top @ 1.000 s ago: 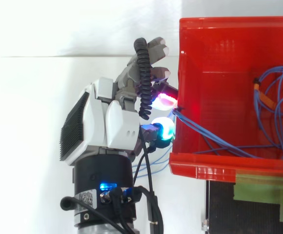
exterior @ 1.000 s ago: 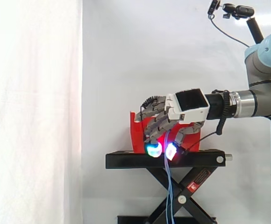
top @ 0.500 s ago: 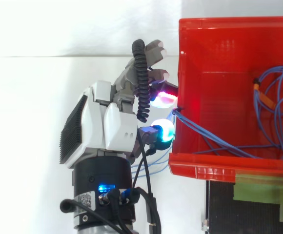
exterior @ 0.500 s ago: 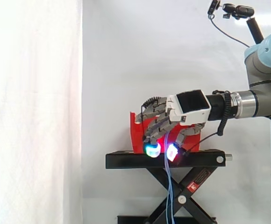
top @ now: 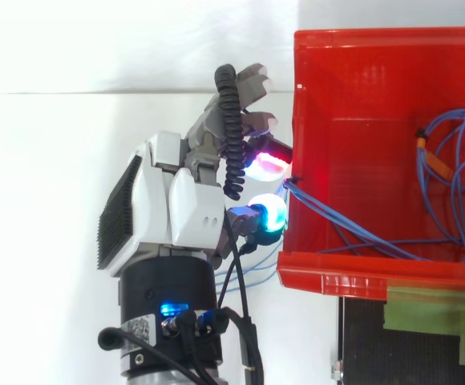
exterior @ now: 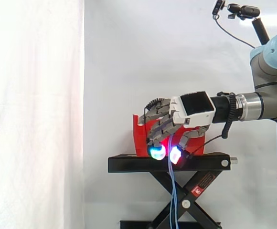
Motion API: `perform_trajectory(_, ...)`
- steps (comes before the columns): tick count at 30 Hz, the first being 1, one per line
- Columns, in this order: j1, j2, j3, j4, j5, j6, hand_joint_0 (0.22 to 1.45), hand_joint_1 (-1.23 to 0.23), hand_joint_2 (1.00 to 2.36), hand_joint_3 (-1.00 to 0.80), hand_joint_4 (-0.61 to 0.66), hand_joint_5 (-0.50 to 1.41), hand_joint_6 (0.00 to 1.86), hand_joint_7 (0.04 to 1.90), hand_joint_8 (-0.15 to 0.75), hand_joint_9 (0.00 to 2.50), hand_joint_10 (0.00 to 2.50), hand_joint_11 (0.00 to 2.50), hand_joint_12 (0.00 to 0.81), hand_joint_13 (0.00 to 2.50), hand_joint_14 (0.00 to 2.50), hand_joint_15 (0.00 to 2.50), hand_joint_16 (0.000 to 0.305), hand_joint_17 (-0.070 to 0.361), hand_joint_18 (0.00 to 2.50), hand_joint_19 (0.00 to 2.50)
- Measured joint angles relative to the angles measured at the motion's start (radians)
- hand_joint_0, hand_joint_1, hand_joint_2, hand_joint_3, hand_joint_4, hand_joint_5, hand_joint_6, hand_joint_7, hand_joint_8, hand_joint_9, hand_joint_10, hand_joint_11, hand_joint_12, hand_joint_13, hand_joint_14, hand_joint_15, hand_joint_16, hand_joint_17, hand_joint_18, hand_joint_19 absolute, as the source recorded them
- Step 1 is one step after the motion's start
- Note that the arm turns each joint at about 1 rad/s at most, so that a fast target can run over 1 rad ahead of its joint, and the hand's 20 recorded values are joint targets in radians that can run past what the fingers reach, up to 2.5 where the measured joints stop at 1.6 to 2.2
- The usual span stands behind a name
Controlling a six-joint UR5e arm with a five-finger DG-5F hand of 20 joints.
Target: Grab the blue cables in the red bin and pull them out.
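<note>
A white curtain [exterior: 33, 114] hangs at the left of the side view. To its right a red plastic bin [exterior: 139, 138] stands on a flat black worktop [exterior: 129, 164] carried by crossed scissor legs. One leg bears a red label [exterior: 203, 183] whose print is too small to read.

The robot hand [exterior: 191, 110] reaches in from the right in front of the bin, with its fingers curled downwards. A cyan-glowing fingertip [exterior: 156, 152] and a white-magenta one [exterior: 175, 155] are apart on either side of the thin blue cables [exterior: 172, 191], which hang straight down from between them, past the worktop's edge.

From above, the robot hand [top: 176, 208] sits just outside the bin's left wall [top: 294, 120]. The blue cables [top: 457, 184] lie looped in the right part of the bin and run leftwards across its floor to that wall, beside the glowing pads. An orange tag [top: 429, 156] sits on one loop. A white sticker [top: 140, 327] on the wrist is unreadable. A strip of green tape [top: 433, 317] lies below the bin.
</note>
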Motion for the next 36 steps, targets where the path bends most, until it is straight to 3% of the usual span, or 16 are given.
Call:
perform_trajectory(7, -0.001, 0.0, 0.0, 0.0, -0.003, -0.001, 0.88, -1.02, 1.0, -1.0, 0.12, 0.86, 0.4, 0.82, 0.266, 0.89, 0.02, 0.49, 0.349, 0.56, 0.01, 0.29, 0.051, 0.114, 0.53, 0.46)
perform_trajectory(13, -0.001, 0.0, 0.0, 0.0, -0.003, -0.001, 0.89, -1.02, 1.0, -1.0, 0.1, 0.85, 0.44, 0.82, 0.264, 0.9, 0.02, 0.49, 0.35, 0.57, 0.01, 0.3, 0.05, 0.113, 0.53, 0.47)
perform_trajectory(14, -0.001, 0.0, 0.0, 0.0, -0.003, -0.001, 0.89, -1.01, 1.0, -1.0, 0.12, 0.86, 0.3, 0.86, 0.261, 0.9, 0.02, 0.49, 0.349, 0.56, 0.01, 0.3, 0.05, 0.113, 0.53, 0.47)
perform_trajectory(15, -0.001, 0.0, 0.0, 0.0, -0.003, -0.001, 0.86, -1.01, 1.0, -1.0, 0.13, 0.9, 0.0, 0.92, 0.259, 0.89, 0.02, 0.49, 0.352, 0.56, 0.01, 0.3, 0.051, 0.114, 0.53, 0.48)
perform_trajectory(21, -0.001, 0.0, 0.0, 0.003, -0.004, -0.002, 0.8, -1.01, 1.0, -1.0, 0.18, 0.83, 0.01, 0.71, 0.263, 0.86, 0.02, 0.47, 0.357, 0.54, 0.01, 0.31, 0.053, 0.119, 0.51, 0.48)
perform_trajectory(36, -0.007, 0.0, 0.0, -0.016, -0.026, -0.072, 0.79, -1.0, 1.0, -1.0, 0.18, 0.81, 0.02, 0.67, 0.264, 0.86, 0.02, 0.47, 0.358, 0.53, 0.01, 0.3, 0.053, 0.12, 0.51, 0.49)
